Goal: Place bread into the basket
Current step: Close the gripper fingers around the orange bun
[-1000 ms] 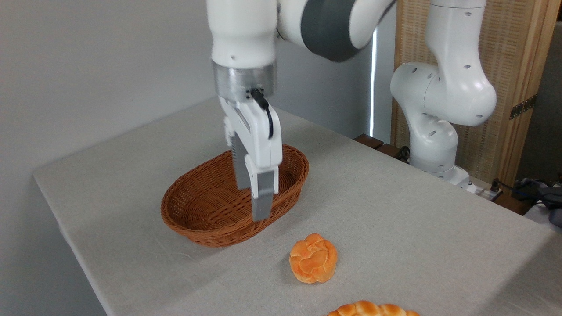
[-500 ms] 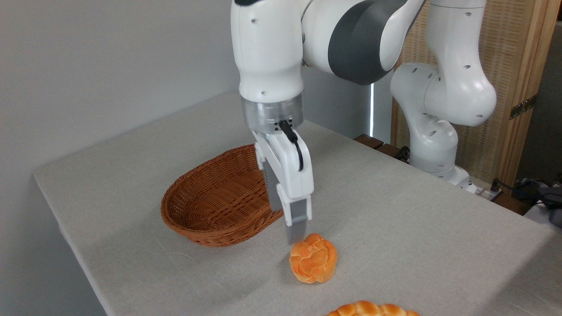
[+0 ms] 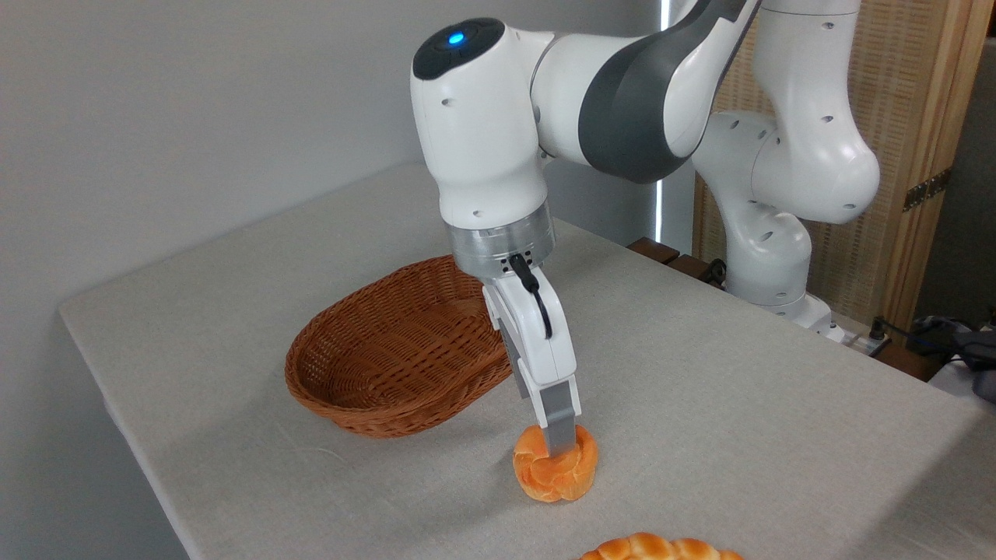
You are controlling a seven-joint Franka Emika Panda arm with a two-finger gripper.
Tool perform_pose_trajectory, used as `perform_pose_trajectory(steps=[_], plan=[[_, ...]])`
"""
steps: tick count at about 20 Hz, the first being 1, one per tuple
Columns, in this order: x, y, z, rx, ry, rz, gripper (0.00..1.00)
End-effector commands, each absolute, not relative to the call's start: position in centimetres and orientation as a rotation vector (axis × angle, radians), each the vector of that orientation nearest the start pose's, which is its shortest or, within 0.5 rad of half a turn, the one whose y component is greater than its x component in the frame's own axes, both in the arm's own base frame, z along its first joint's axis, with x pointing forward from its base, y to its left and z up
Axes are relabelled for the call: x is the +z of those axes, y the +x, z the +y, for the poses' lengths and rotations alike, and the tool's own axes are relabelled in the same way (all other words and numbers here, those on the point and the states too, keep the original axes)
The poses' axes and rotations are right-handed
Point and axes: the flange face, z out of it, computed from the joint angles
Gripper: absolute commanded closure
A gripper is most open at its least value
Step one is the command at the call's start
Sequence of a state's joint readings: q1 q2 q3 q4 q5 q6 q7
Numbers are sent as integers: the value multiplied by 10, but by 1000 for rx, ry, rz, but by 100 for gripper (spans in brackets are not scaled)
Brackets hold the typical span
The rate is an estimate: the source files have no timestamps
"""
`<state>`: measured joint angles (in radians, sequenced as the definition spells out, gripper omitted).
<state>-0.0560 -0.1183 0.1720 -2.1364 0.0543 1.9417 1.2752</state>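
Note:
The bread, a small round orange-golden bun, lies on the grey table in front of and to the right of the basket. The reddish-brown wicker basket stands empty at the table's middle left. My gripper points down onto the bun, tilted slightly. Its near finger overlaps the bun's top middle, and the far finger is mostly hidden behind it. The fingers still stand apart, so the gripper is open. I cannot tell whether the fingers touch the bun.
A longer braided golden loaf peeks in at the bottom edge, right of the bun. The arm's white base stands at the table's back right. The table's front-left edge runs close to the basket.
The gripper has moved from above the basket, right and down toward the camera, and now reaches the bun's top. The bun and basket have stayed put.

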Motion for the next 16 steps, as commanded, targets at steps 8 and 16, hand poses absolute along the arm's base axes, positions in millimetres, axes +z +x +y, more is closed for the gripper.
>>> perform_pose_trajectory(steps=[8, 16], plan=[[441, 506, 67, 173, -2501, 1791, 0], [428, 505, 62, 193, -2500, 1807, 0]])
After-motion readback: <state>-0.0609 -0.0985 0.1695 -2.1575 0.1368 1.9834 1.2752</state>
